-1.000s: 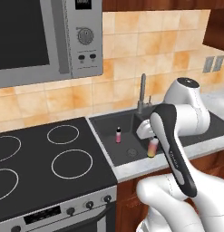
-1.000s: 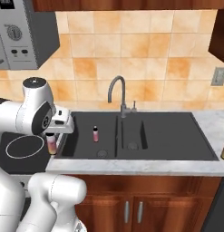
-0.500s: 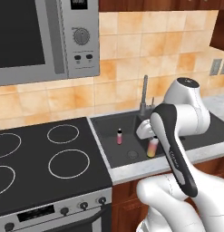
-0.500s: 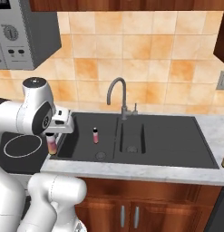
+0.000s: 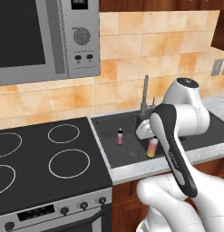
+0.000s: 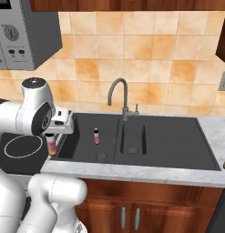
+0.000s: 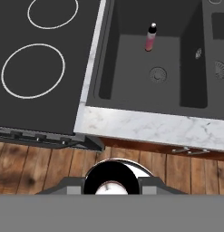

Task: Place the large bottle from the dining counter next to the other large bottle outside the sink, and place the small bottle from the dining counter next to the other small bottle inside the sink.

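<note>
In front of the sink's (image 6: 168,139) left edge, a small bottle (image 5: 152,147) is held clamped in the pincer (image 5: 148,134); its mate (image 6: 96,136) stands inside. Placement remains; large bottle's status cannot be judged.

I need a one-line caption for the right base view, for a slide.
Gripper holds a bottle in front of the sink's left edge; a small bottle stands in the basin.

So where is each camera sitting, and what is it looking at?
Left base view: behind the arm on its left, looking forward and down at the stove and sink.
Right base view: behind on its right, facing the sink and faucet; the arm rises at lower left.
Hand view: on the hand, looking down past the held bottle at the sink.
All share the small bottle.
</note>
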Motion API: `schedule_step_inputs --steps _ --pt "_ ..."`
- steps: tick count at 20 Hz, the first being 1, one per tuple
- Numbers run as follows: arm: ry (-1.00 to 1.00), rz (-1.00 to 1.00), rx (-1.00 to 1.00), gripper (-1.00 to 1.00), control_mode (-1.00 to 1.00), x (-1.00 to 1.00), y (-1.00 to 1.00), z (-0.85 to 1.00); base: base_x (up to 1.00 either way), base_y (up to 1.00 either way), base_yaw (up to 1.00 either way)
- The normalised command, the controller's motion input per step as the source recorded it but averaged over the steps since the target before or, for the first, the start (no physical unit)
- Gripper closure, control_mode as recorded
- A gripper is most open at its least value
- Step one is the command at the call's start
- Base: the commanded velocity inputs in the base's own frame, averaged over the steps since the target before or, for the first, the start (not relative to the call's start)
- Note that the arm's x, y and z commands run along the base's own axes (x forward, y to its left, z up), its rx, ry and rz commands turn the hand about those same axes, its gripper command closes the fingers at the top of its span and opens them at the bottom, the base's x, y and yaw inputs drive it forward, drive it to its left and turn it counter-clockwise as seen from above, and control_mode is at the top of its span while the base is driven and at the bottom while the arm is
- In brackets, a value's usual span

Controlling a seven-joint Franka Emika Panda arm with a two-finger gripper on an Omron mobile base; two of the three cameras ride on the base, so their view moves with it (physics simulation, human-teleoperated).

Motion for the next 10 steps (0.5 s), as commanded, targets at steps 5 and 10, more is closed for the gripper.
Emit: schedule_step_inputs --steps 5,10 --pt "0.0 0.0 0.0 1.0 1.0 0.0 0.0 0.0 0.0 0.0 0.0" --pt "0.0 0.0 0.0 1.0 -1.0 0.0 0.0 0.0 0.0 0.0 0.0"
